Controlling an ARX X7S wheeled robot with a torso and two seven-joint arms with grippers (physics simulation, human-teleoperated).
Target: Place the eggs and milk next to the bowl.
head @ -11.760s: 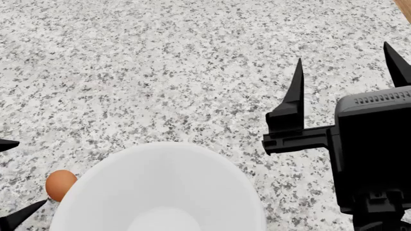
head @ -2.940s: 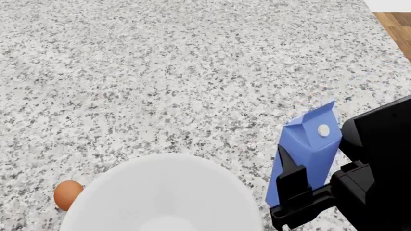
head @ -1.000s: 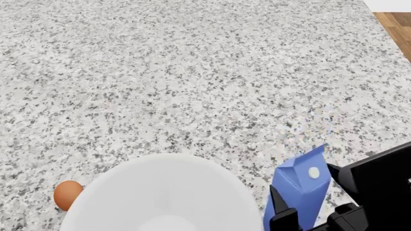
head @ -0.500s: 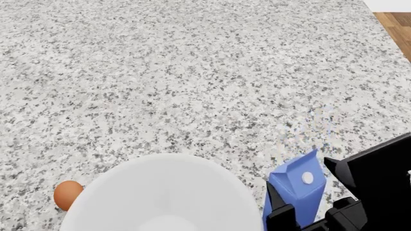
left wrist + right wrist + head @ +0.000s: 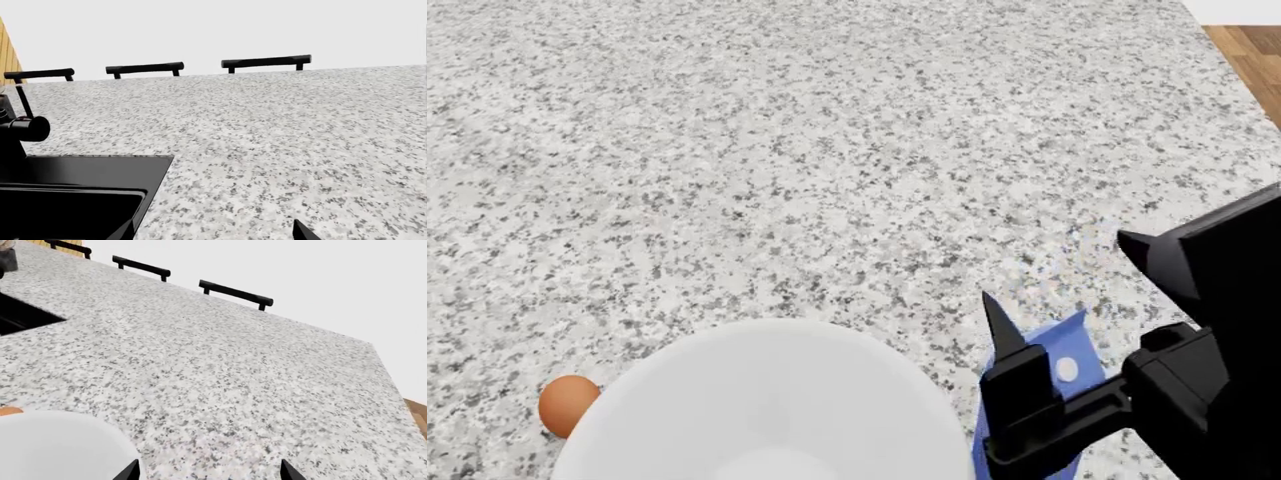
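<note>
On the speckled grey granite countertop, the large white round bowl sits at the near edge. The blue gable-top milk carton stands just beside the bowl, toward the right edge. The black right gripper is above the carton with its fingers spread wide, holding nothing. One small orange-brown egg lies against the other side of the bowl. The left gripper shows only two fingertips, set apart and empty, near a black sink.
</note>
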